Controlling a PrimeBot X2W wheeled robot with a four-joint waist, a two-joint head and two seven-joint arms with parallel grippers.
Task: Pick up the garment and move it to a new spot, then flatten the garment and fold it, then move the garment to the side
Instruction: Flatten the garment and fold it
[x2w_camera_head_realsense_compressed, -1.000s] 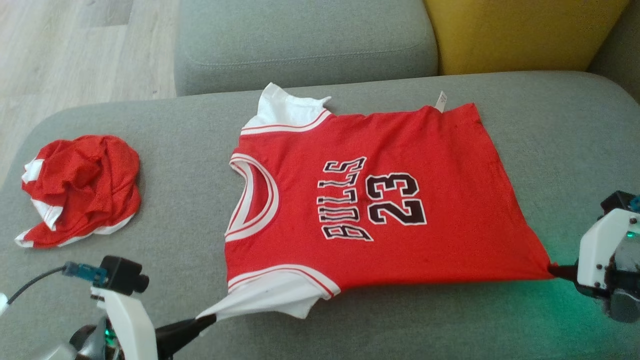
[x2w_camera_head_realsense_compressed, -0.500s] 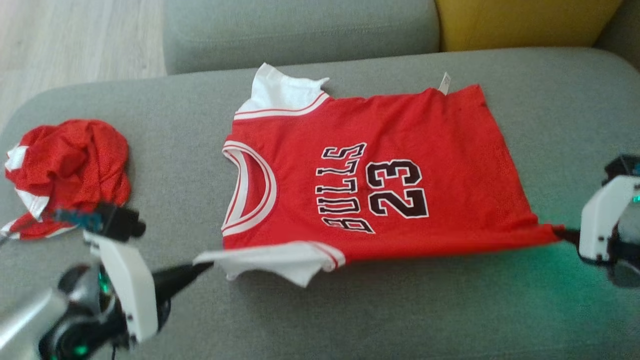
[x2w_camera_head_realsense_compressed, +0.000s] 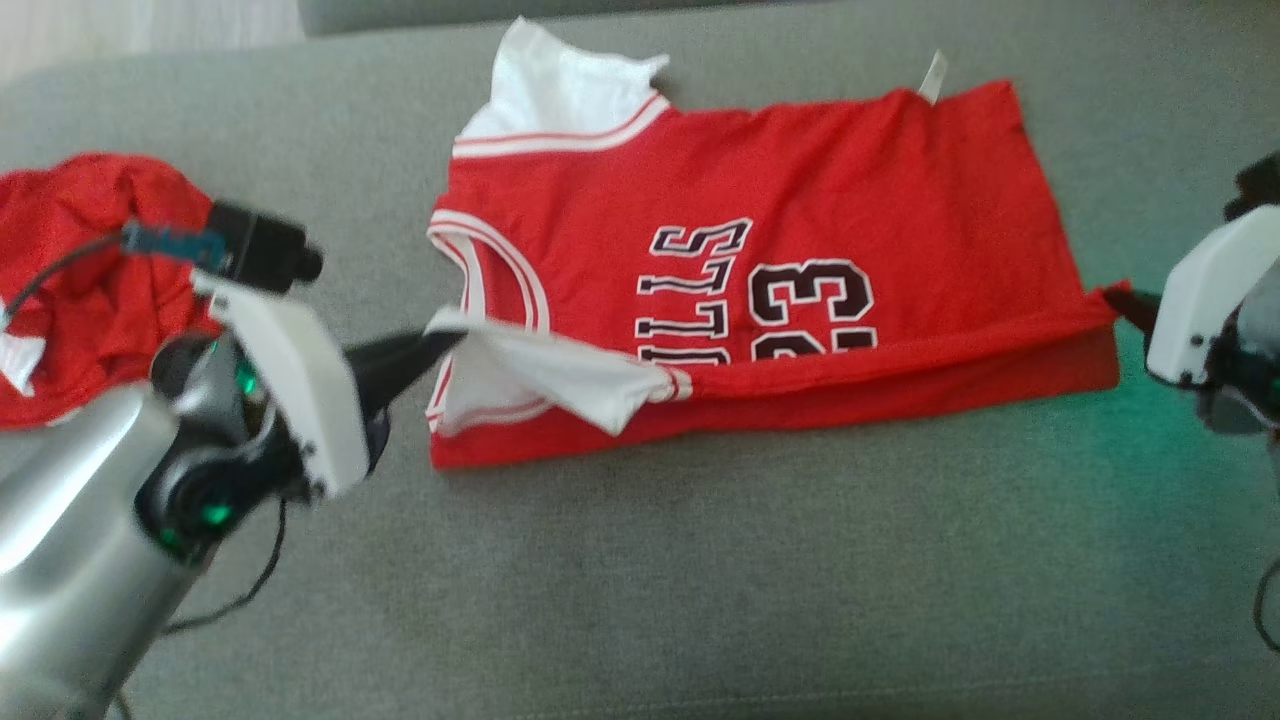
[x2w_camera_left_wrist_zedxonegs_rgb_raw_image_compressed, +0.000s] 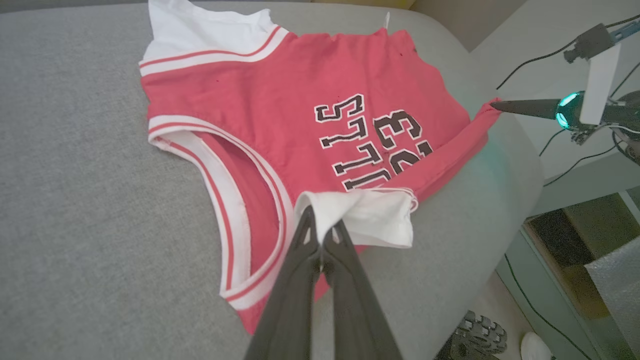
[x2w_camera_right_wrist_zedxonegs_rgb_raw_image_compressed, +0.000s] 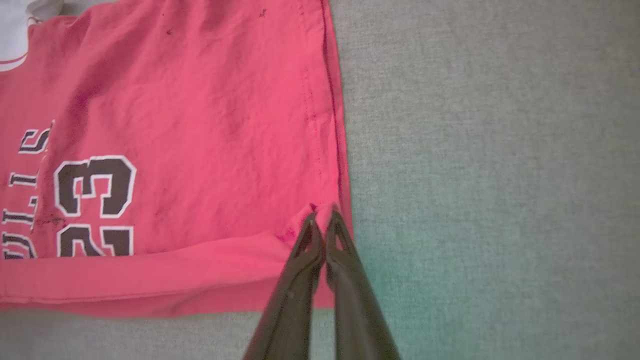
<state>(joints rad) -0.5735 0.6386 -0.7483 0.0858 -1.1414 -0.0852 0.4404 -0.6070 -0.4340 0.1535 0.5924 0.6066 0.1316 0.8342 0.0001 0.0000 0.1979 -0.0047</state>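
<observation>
The left gripper (x2w_camera_left_wrist_zedxonegs_rgb_raw_image_compressed: 320, 235) is pinched shut on a white sleeve (x2w_camera_left_wrist_zedxonegs_rgb_raw_image_compressed: 365, 215) of the red Bulls jersey (x2w_camera_head_realsense_compressed: 800, 180). It holds the sleeve up a little, just past the white neck band (x2w_camera_left_wrist_zedxonegs_rgb_raw_image_compressed: 225, 200). The right gripper (x2w_camera_right_wrist_zedxonegs_rgb_raw_image_compressed: 322, 220) is pinched shut too, on the red bottom corner of the jersey.

Between the two grippers, the near edge of the jersey is lifted and rolled over onto the shirt. It makes a long red fold (x2w_camera_head_realsense_compressed: 900, 365). The fold hides the low part of the black number 23 (x2w_camera_head_realsense_compressed: 815, 300) and of the letters (x2w_camera_head_realsense_compressed: 690, 270) beside it.

Past the fold, the rest of the jersey lies flat on the grey sofa cushion (x2w_camera_head_realsense_compressed: 700, 600). Farther out from the left gripper, the other white sleeve (x2w_camera_head_realsense_compressed: 560, 80) lies on the cushion. Farther out from the right gripper, a small white tag (x2w_camera_head_realsense_compressed: 933, 75) sticks out at the far corner of the hem.

Off to the left of the left gripper, past its arm, sits a crumpled red and white cloth (x2w_camera_head_realsense_compressed: 90, 290).
</observation>
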